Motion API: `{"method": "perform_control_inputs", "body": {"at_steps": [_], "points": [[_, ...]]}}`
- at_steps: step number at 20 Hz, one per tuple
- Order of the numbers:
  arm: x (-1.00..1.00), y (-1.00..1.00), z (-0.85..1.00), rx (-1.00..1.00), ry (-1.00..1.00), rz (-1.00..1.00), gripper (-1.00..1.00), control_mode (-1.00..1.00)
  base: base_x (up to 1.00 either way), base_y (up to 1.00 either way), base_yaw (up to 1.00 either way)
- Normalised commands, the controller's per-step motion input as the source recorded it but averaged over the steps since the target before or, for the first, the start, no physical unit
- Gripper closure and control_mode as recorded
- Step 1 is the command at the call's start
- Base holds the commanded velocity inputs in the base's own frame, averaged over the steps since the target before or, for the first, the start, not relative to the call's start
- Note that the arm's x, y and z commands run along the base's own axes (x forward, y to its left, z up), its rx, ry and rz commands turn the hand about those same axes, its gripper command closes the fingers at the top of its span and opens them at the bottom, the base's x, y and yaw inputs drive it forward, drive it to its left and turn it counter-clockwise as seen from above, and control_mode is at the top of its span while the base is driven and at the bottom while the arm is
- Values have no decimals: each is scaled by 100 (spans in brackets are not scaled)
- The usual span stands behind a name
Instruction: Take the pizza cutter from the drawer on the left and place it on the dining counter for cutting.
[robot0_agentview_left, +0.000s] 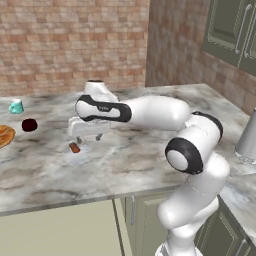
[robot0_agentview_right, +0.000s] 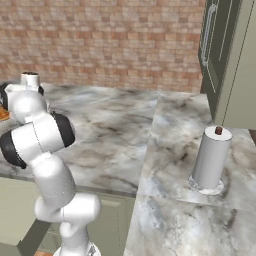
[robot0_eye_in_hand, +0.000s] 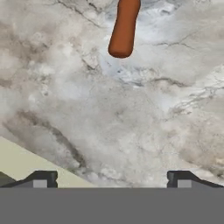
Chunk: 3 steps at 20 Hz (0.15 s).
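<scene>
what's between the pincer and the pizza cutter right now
Nothing visible. The pizza cutter lies on the marble counter just below the open pincer, with bare counter between them in the hand view. The dark red ball and teal cup sit off to the side.

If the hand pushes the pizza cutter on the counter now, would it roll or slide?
The pizza cutter lies flat on the dining counter, and its handle looks round and smooth, so it may roll a little sideways. The marble looks polished, so it would probably slide easily. It looks small and stiff, likely light.
</scene>
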Motion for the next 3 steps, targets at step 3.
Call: {"method": "perform_control_inputs", "body": {"at_steps": [3], "points": [[-100,-67,17,0,0,0,-100,-100,0,0,0]]}}
